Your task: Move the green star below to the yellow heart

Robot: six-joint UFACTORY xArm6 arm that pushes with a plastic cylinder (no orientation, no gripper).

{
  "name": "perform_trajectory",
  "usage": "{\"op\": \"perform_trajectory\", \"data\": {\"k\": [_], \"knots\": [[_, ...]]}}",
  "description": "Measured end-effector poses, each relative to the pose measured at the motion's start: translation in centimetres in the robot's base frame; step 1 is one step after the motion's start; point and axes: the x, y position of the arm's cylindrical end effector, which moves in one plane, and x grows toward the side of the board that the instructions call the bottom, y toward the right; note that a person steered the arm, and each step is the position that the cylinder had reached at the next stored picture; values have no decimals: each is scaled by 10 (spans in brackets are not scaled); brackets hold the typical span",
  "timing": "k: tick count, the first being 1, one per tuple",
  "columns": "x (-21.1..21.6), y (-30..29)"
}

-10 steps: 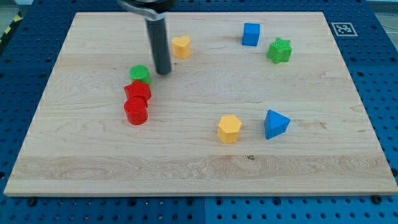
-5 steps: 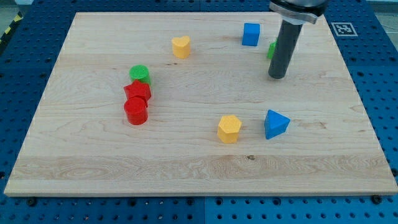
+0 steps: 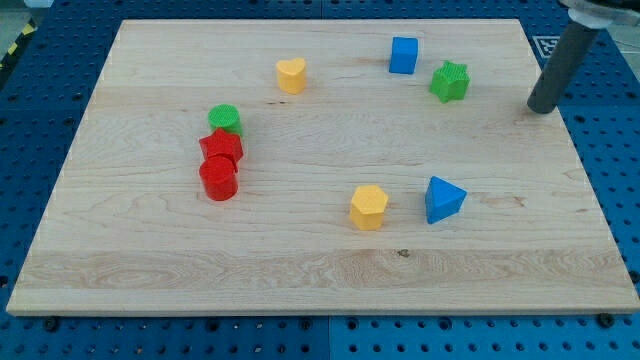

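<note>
The green star (image 3: 450, 81) lies at the view's upper right of the wooden board (image 3: 320, 260), just right of and below the blue cube (image 3: 403, 55). The yellow heart (image 3: 291, 75) lies at the top centre-left, well left of the star. My tip (image 3: 540, 108) rests on the board near its right edge, to the right of the green star and a little lower, with a clear gap between them.
A green cylinder (image 3: 225, 119), a red star-like block (image 3: 221, 148) and a red cylinder (image 3: 218, 181) cluster at the left. A yellow hexagonal block (image 3: 368, 207) and a blue triangular block (image 3: 443, 199) lie at lower centre-right.
My tip has swept from beside the yellow heart and green cylinder across the board to the right, past the green star, to the right edge. No block has moved.
</note>
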Motion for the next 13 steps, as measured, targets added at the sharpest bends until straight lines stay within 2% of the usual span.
{"op": "perform_trajectory", "data": {"k": [1,2,3,7,11,13], "knots": [[-28,-42],[-28,-91],[-25,-111],[-14,-128],[16,-158],[0,-118]]}}
